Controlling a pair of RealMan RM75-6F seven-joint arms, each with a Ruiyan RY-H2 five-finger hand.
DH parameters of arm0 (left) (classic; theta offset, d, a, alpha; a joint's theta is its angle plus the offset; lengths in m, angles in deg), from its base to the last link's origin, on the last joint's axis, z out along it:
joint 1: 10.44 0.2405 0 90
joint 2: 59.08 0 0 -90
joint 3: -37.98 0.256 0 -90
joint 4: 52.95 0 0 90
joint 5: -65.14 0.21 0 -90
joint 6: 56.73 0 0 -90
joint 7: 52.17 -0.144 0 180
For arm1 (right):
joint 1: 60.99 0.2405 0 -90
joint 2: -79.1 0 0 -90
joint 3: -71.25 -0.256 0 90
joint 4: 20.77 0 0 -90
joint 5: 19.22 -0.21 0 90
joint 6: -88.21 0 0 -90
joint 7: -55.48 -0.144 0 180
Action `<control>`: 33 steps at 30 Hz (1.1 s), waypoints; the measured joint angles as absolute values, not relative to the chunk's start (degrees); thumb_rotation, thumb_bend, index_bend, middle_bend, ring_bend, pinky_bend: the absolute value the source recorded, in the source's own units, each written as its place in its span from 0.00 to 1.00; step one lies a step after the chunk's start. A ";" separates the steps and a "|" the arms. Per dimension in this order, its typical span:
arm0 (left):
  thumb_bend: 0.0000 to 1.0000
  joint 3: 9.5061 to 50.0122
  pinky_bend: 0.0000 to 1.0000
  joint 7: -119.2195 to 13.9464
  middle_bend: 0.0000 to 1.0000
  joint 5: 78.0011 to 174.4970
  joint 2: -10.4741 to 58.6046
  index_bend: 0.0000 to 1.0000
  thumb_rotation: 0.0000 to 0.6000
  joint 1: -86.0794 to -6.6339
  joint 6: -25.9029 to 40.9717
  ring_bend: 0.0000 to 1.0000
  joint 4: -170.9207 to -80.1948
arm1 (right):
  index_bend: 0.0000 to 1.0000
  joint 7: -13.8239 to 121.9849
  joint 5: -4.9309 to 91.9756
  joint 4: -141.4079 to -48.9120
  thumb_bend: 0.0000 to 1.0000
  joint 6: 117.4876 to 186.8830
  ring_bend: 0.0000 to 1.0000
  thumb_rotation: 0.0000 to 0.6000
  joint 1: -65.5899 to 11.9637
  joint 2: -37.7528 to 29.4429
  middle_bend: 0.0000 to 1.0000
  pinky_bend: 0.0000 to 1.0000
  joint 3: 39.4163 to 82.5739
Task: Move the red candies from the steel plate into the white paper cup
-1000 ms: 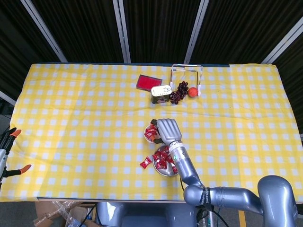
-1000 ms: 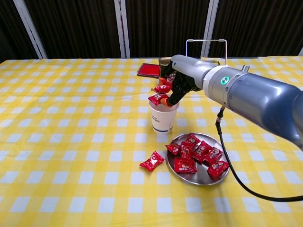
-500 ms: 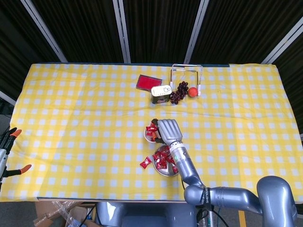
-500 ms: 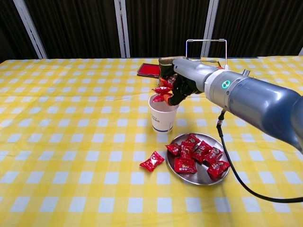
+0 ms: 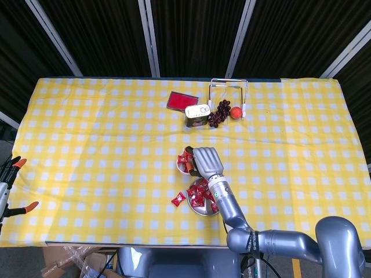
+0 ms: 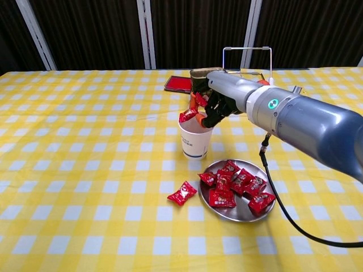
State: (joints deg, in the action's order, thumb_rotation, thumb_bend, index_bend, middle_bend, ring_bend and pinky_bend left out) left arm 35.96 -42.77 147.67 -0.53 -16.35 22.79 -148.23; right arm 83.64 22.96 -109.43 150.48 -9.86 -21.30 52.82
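Observation:
A white paper cup (image 6: pixel 194 141) stands mid-table, also seen in the head view (image 5: pixel 182 167). My right hand (image 6: pixel 220 100) hovers over its mouth, fingers curled around red candies. One red candy (image 6: pixel 188 115) hangs tilted at the cup's rim, and another sits higher between the fingers. In the head view the right hand (image 5: pixel 206 161) covers most of the cup. The steel plate (image 6: pixel 239 213) lies just right of and in front of the cup with several red candies (image 6: pixel 235 182) on it. One loose red candy (image 6: pixel 182 193) lies on the cloth left of the plate. My left hand is at the far left edge of the head view.
At the back stand a metal can (image 5: pixel 197 115), a red flat packet (image 5: pixel 182 101), a wire rack (image 5: pixel 229 91), dark grapes (image 5: pixel 219 113) and an orange ball (image 5: pixel 236 113). A black cable (image 6: pixel 273 195) hangs from my right arm beside the plate.
My right hand has shifted slightly over the cup. The lower candy has tipped down toward the cup's rim.

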 measured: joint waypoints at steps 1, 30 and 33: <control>0.03 35.96 0.00 -42.76 0.00 147.68 -0.53 0.00 1.00 -16.35 22.79 0.00 -148.22 | 0.40 83.64 23.05 -109.54 0.56 150.52 0.97 1.00 -9.91 -21.25 0.82 1.00 52.89; 0.02 36.02 0.00 -43.16 0.00 147.85 -0.39 0.00 1.00 -16.31 23.04 0.00 -148.21 | 0.39 82.87 25.51 -113.26 0.56 151.43 0.97 1.00 -11.77 -19.83 0.82 1.00 54.70; 0.02 36.05 0.00 -43.09 0.00 147.94 -0.40 0.00 1.00 -16.32 23.05 0.00 -148.17 | 0.37 82.84 25.64 -113.35 0.55 151.64 0.97 1.00 -11.97 -19.86 0.82 1.00 54.81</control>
